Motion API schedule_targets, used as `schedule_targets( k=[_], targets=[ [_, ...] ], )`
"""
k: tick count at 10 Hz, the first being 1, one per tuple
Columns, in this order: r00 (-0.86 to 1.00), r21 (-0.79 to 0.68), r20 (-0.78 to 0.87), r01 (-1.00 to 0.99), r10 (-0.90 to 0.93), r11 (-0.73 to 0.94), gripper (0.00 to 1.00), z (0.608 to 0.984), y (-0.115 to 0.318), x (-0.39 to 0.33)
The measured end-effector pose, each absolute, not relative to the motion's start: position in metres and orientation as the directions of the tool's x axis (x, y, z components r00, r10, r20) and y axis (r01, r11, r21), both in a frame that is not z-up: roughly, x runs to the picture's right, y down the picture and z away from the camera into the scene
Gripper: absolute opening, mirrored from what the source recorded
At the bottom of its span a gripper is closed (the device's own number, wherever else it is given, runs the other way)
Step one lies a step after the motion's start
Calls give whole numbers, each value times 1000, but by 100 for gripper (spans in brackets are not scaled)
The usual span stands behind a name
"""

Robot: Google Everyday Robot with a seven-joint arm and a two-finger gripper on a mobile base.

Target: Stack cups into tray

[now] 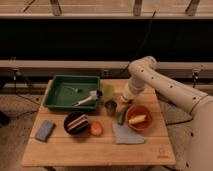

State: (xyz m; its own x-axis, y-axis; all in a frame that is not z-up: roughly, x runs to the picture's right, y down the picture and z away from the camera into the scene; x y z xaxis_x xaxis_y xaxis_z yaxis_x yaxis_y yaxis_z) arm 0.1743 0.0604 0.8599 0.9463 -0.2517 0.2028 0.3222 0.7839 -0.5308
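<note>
Presently pincer (122, 101) hangs beside grey cup (110, 107), nr tray (61, 98).

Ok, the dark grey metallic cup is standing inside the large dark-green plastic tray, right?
No. In the camera view that cup stands on the wooden table, outside the tray, past its right end; the gripper is just right of it.

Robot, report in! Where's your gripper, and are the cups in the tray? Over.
Gripper low, beside the grey cup. Grey cup and green cup on the table, outside the tray. Orange bowl close by the gripper.
</note>
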Motion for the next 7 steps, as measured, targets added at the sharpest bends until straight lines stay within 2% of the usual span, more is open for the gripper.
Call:
schedule_targets(
  k=[7],
  targets=[
    [926,-535,257,375,-278,757,80,846,82,141]
  ],
)
